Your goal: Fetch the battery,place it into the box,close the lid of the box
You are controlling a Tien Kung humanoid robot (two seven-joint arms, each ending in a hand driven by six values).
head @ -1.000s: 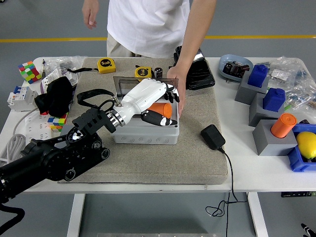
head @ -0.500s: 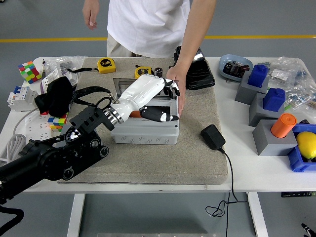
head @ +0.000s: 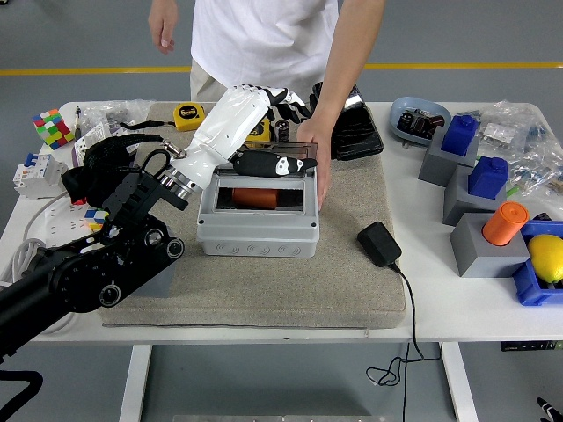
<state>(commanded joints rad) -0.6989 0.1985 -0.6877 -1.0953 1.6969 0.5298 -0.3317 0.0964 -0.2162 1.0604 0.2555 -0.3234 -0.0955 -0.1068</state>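
Orange battery (head: 255,197) lies in the grey box (head: 257,230); left hand (head: 255,132) above, fingers spread, empty.

Bright, even overhead light, no strong glare. Soft short shadows under the grey box (head: 257,230) and the black power adapter (head: 379,243) on the beige mat (head: 264,290). White table (head: 457,299) near clipping. Sharp focus overall; slight motion blur on the left hand (head: 255,132). Mild wide-angle bending at edges.

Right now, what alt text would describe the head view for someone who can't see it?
A white robot hand hovers over an open grey box holding an orange battery. A person's hand steadies the box on a beige mat.
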